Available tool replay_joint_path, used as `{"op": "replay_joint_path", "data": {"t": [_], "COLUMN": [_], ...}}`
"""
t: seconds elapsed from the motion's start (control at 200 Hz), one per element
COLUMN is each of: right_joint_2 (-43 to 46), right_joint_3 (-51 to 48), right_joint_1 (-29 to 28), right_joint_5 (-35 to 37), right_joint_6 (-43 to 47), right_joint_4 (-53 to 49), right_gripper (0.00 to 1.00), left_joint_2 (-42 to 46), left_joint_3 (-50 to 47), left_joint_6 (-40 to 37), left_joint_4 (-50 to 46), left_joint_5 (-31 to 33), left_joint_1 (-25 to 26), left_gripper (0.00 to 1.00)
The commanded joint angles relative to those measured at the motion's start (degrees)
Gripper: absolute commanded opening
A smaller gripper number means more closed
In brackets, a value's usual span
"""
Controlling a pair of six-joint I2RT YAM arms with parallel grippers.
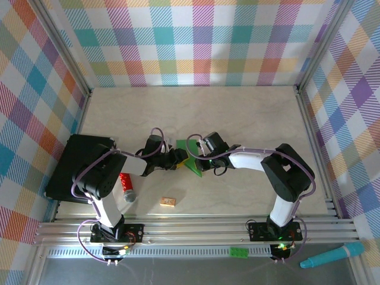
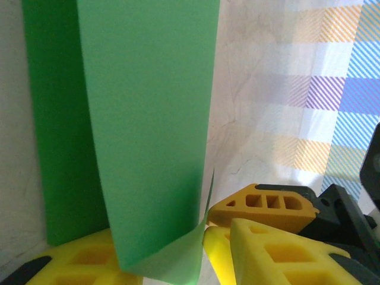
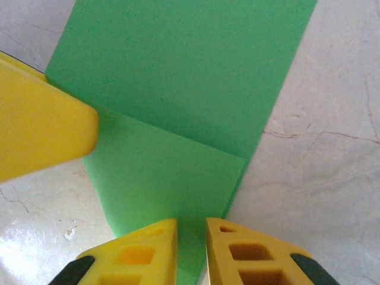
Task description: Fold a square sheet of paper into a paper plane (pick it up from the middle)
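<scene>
Folded paper (image 3: 178,89) lay central on the desk (image 1: 237,113), one flap doubled over. The right gripper (image 3: 191,228) was nearly closed, its fingers still apart over the paper. The left gripper (image 2: 169,243): paper stood across the gap between its fingers, which were partly open. From above, both grippers hid some of the paper; much of the green showed between them.
</scene>
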State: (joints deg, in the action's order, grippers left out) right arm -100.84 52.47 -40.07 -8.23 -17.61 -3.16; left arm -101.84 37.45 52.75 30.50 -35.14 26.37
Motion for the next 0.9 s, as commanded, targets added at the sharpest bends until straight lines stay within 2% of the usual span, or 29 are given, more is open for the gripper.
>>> {"op": "replay_joint_path", "data": {"t": [0.0, 0.23, 0.325, 0.51, 0.745, 0.895], "right_joint_2": [-1.3, -1.1, -0.4, 3.2, 8.0, 8.4], "right_joint_3": [1.3, 1.3, 1.3, 0.1, -2.3, -2.8], "right_joint_1": [0.5, 0.8, 1.0, 1.4, 0.7, -3.1], "right_joint_5": [-1.2, -1.2, -1.1, 1.2, 5.6, 9.1], "right_joint_6": [-0.5, -0.5, -0.6, 0.3, 5.1, 9.2], "right_joint_4": [-1.4, -1.8, -1.8, -0.9, -0.5, 0.2], "right_gripper": [0.21, 0.21, 0.21, 0.29, 0.37, 0.41], "left_joint_2": [-0.6, 0.1, 0.2, 0.7, 3.7, 4.6], "left_joint_3": [1.9, 3.5, 4.2, 5.1, 8.6, 12.9], "left_joint_6": [-4.0, -8.1, -8.8, -8.4, -6.1, -5.0], "left_joint_4": [-2.9, -8.9, -10.4, -12.1, -19.7, -28.2], "left_joint_5": [-2.4, -1.3, -0.9, 0.6, 7.8, 13.1], "left_joint_1": [0.0, -0.1, -0.1, 0.0, 1.9, 3.6], "left_gripper": [0.39, 0.30, 0.23, 0.11, 0.07, 0.07]}}
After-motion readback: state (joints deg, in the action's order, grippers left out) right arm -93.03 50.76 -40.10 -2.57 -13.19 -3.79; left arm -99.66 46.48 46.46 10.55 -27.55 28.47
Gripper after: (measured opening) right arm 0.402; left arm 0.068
